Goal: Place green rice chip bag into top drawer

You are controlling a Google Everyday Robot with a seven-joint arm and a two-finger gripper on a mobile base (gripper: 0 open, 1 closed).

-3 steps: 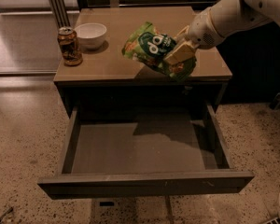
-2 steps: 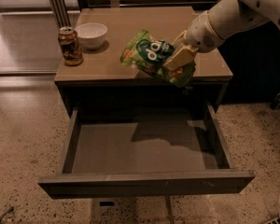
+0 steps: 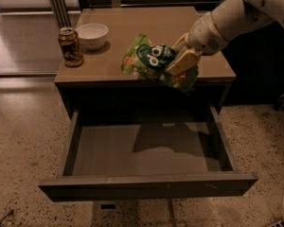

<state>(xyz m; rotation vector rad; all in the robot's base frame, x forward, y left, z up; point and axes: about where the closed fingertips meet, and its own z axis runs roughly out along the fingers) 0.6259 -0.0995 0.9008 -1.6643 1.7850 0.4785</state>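
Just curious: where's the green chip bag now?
The green rice chip bag hangs in the claw over the table's front edge, right of centre, behind the open top drawer.

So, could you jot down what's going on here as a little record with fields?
end effector: over the front edge of the table, shut on the green rice chip bag
top drawer: pulled open, bag not yet inside
table: soda can and white bowl near its left edge
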